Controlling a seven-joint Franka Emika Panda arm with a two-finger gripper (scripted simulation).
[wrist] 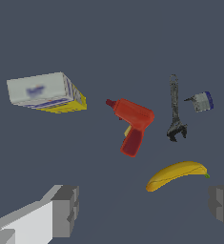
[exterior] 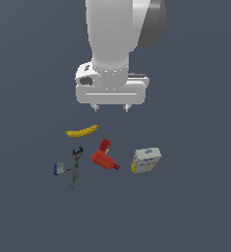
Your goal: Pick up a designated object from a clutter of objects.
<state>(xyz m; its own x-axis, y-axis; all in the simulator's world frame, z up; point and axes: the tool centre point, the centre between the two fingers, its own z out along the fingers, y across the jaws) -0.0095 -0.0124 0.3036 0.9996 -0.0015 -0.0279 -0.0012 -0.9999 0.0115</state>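
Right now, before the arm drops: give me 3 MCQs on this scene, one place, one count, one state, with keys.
1. In the exterior view, which item lies nearest the small grey item?
A. wrench
B. banana
C. white-and-yellow box

2. How many objects lie on the surface?
A. three
B. five
C. seven

3. What state is the gripper in?
A. shut on the banana
B. shut on the red drill
C. open, holding nothing

Answers:
1 A, the wrench lies just to the exterior view's right of it.
2 B, banana, wrench, drill, box and small grey item.
3 C, the wrist view shows its fingers wide apart with nothing between them, above the objects.
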